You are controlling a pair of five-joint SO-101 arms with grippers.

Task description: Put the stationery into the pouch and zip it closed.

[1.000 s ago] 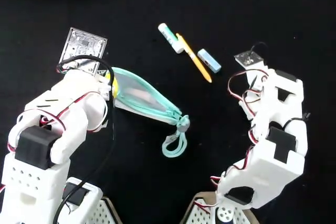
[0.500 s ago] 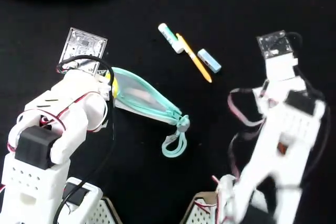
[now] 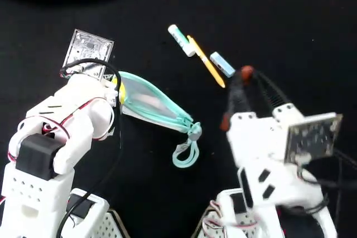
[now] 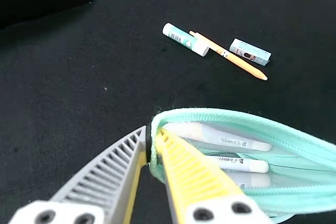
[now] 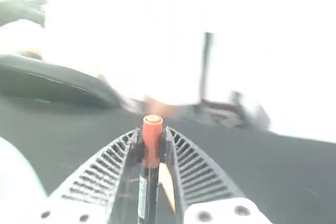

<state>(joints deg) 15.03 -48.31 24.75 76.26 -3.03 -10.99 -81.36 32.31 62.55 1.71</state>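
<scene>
The left arm [image 3: 61, 132] and the right arm [image 3: 268, 160] are built from white printed shells, with black motor blocks [image 3: 36, 154] set into them and red and black cables [image 3: 119, 126] looped along the links behind each end effector. A bare circuit board [image 3: 87, 53] is mounted just behind the left end effector [image 4: 152, 139], which is made up of a ribbed grey finger [image 4: 105, 174] and a ribbed yellow finger [image 4: 189, 174]. The right end effector [image 5: 152, 136] is formed of grey latticed triangles, with round screw holes [image 5: 241, 211] at the roots.
</scene>
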